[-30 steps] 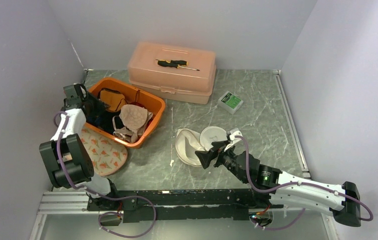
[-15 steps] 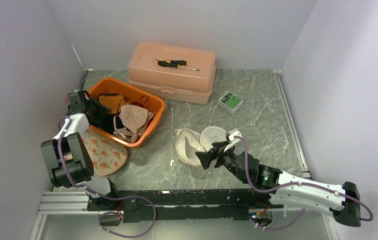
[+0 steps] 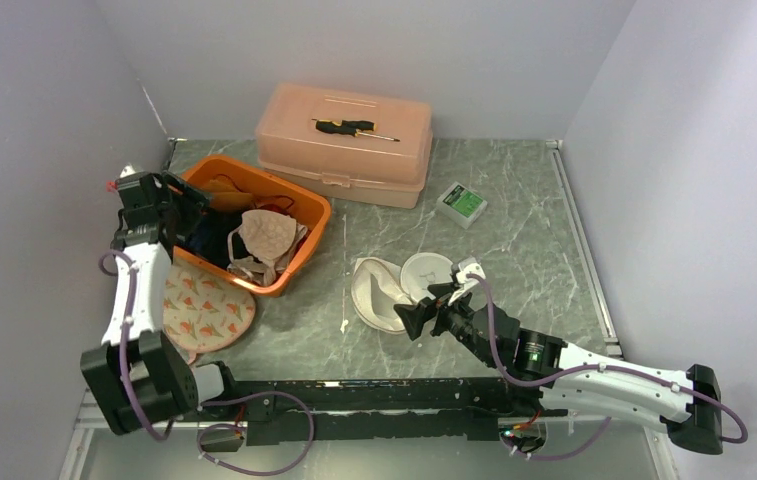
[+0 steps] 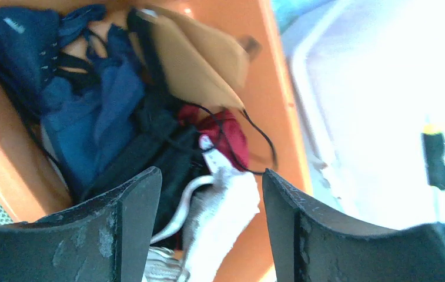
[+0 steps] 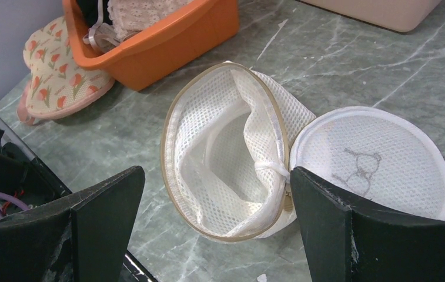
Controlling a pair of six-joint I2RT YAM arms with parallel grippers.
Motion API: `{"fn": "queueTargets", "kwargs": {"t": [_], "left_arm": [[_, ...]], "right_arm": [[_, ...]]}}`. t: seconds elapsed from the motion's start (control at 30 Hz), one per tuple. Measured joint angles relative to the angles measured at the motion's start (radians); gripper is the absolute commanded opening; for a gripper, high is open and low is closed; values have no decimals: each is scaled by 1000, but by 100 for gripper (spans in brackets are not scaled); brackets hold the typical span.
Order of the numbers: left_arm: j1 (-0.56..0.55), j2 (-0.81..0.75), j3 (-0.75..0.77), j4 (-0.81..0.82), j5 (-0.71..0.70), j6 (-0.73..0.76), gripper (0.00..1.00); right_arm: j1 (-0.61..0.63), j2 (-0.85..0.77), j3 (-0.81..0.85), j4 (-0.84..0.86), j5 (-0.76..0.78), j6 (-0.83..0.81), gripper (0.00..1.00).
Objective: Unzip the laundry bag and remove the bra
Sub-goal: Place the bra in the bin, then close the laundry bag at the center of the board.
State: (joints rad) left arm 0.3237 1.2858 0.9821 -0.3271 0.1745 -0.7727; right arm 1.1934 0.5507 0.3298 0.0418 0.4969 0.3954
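The white mesh laundry bag lies unzipped on the table, its round lid folded out to the right. In the right wrist view the bag gapes with nothing showing inside, beside its lid. My right gripper hovers open just in front of the bag. The orange basket holds several bras: a tan cup, a navy one and a beige lace one. My left gripper is open over the basket's left end, with nothing between its fingers.
A pink toolbox with two screwdrivers on its lid stands at the back. A small green-and-white box lies right of it. A floral pad lies in front of the basket. Walls close in on the left, right and back.
My left gripper went from shut to open over the basket and drew back and up to the left; the clothing in the basket shifted. The right arm and the bag have not moved.
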Motion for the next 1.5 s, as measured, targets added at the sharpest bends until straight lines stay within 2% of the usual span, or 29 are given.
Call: {"fn": "queueTargets", "kwargs": {"t": [0.13, 0.27, 0.5, 0.63, 0.73, 0.87, 0.97, 1.1, 1.17, 1.27, 1.37, 1.5], "left_arm": [[-29, -102, 6, 4, 11, -19, 41], [-42, -60, 29, 17, 21, -38, 23], [-42, 92, 35, 26, 24, -57, 12], [-52, 62, -10, 55, 38, -64, 15], [-110, -12, -40, 39, 33, -61, 26], [-354, -105, 14, -8, 3, -28, 51], [-599, -151, 55, -24, -20, -10, 62], [-857, -166, 50, -69, -53, -9, 66], [-961, -137, 39, -92, -72, -14, 67], [-1070, -78, 18, -126, -94, -26, 68], [-1109, -55, -30, -142, -97, -34, 68], [-1109, -44, -92, -143, -95, -38, 65]], "right_arm": [[0, 2, 1, -2, 1, -4, 98], [0, 18, 1, -2, 0, -2, 98], [0, 26, 1, -3, -1, 11, 98], [0, 14, 1, -13, 6, 24, 98], [0, -11, 1, -43, 34, 33, 98], [-14, -47, 6, -124, 90, 71, 99], [-83, -43, 27, -186, 85, 111, 98], [-265, 35, 62, -222, -9, 176, 97], [-360, 68, 63, -229, -76, 219, 96], [-440, 63, 49, -232, -166, 279, 93], [-457, 43, 23, -209, -256, 320, 90], [-457, 87, 2, -171, -371, 363, 88]]}}
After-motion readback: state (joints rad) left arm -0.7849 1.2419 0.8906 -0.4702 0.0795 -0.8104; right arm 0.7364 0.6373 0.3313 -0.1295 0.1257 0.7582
